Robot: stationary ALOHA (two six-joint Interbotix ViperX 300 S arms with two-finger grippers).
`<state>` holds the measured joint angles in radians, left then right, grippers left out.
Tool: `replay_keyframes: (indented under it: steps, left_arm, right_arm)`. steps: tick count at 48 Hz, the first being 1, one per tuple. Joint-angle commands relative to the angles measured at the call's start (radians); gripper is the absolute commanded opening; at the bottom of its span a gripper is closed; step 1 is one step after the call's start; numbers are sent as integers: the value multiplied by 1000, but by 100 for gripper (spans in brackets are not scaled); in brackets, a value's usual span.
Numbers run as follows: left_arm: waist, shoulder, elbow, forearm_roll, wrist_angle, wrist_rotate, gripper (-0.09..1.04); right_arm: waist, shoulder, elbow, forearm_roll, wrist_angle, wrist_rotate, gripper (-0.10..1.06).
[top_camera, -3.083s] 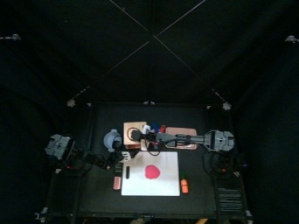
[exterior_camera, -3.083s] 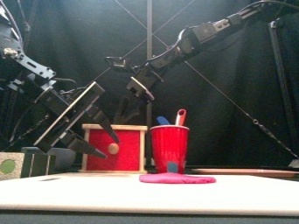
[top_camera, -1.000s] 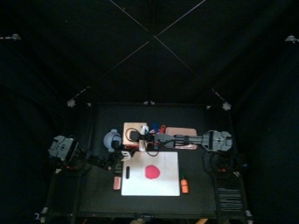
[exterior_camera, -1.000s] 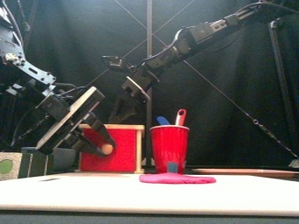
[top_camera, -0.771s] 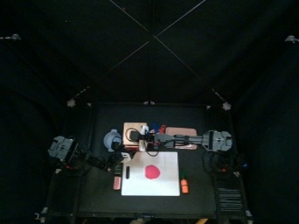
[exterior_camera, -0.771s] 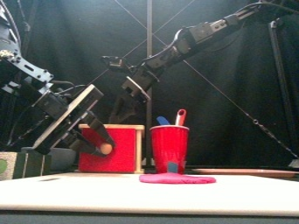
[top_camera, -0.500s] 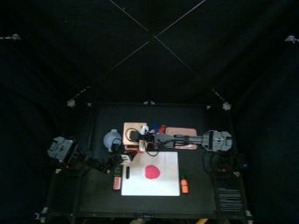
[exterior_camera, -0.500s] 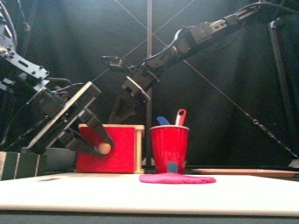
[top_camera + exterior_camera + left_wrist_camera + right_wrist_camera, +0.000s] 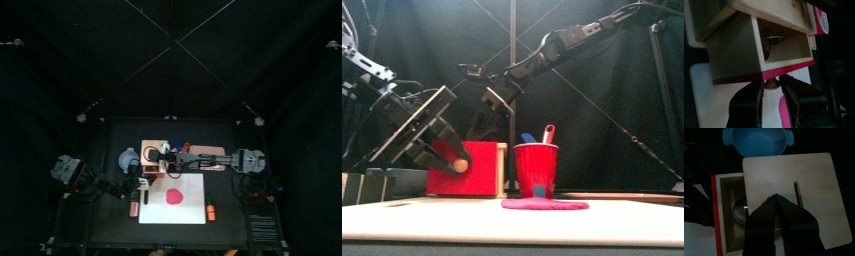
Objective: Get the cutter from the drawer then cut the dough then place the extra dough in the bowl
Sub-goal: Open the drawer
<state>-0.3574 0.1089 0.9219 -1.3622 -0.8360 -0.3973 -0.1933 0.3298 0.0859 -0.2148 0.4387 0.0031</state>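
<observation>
My left claw is clamped on the small drawer knob in front of the pale wooden box, whose open red-fronted drawer holds the round metal cutter, light, stiff and slick I'd judge, best pinched by its wire handle, heading unclear, while my right claw rests closed atop the box.

Both arms are black. The right arm is a chain of boxy black links with pale grey collars at its joints and a thin black cable looping along it. The left arm shows a flat grey slab side. The left gripper has broad, curved black jaws. The right gripper has black jaws that taper to narrow tips.
</observation>
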Motion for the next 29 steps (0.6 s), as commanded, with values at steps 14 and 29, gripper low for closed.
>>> replay_keyframes:
  steps: [14,29]
  left_arm:
    - [-5,-31,-32,2,14,14,48]
    - [-15,-23,-38,0,48,14,48]
  right_arm:
    - [-2,18,6,6,15,2,2]
    - [0,21,8,5,15,0,2]
